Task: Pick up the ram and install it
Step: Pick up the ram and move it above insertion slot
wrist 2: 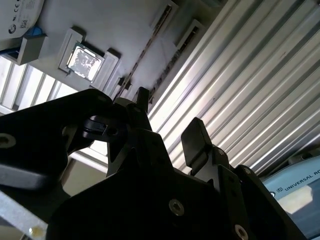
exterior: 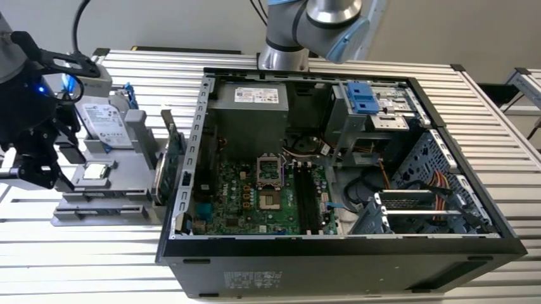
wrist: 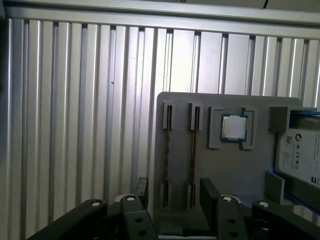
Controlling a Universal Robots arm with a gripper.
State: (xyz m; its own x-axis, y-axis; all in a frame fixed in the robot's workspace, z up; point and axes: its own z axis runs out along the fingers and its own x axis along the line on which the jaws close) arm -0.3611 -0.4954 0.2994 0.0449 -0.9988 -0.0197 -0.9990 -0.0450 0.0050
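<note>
Approach step, I judge: my black two-finger gripper [wrist: 176, 194] hangs released and empty above the thin dark-green ram stick [wrist: 167, 145], which stands slotted in the grey plastic holder [wrist: 235, 170] at nine o'clock of the black metal computer case [exterior: 338, 266]. Grasping demands centring over one stick.

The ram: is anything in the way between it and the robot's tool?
Nothing visible. In the first wrist view the open tool hangs above the gray holder, where the ram stands edge-up in its slot, open space between.

Bright even light; glare on table slats [wrist 2: 250, 75]; near foreground dark, backlit.
</note>
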